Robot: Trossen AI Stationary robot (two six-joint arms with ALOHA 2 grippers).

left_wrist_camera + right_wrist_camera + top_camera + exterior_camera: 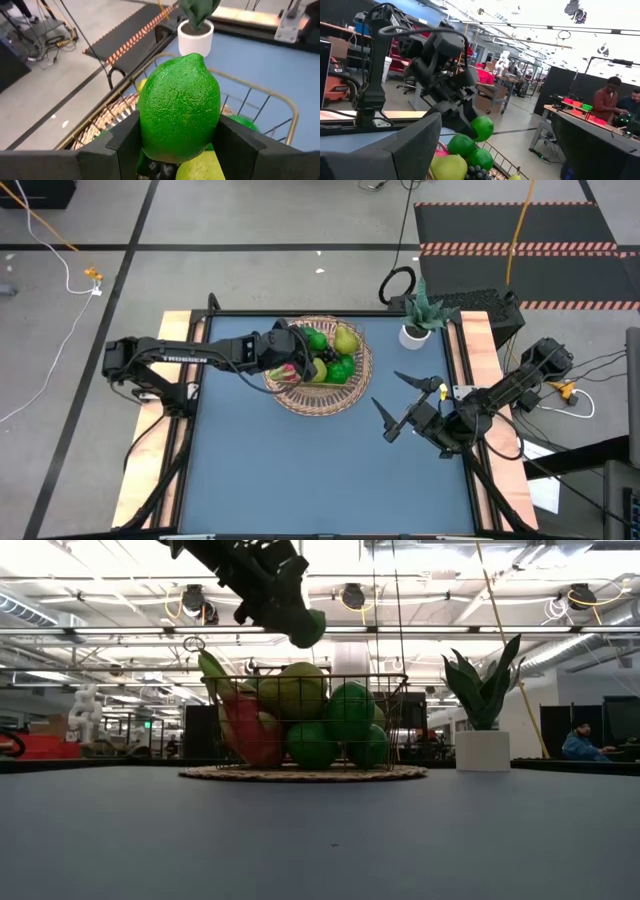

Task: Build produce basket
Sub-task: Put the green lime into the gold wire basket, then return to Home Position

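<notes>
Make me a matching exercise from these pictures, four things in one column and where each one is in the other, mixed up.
Things:
1. lime
2. dragon fruit
3. potted plant
4. right claw

Places or states:
A. standing on the table beside the basket
B. open, over the table's right side
C. held in the left claw above the basket
D. lying in the basket

Pairs: 1-C, 2-D, 3-A, 4-B
</notes>
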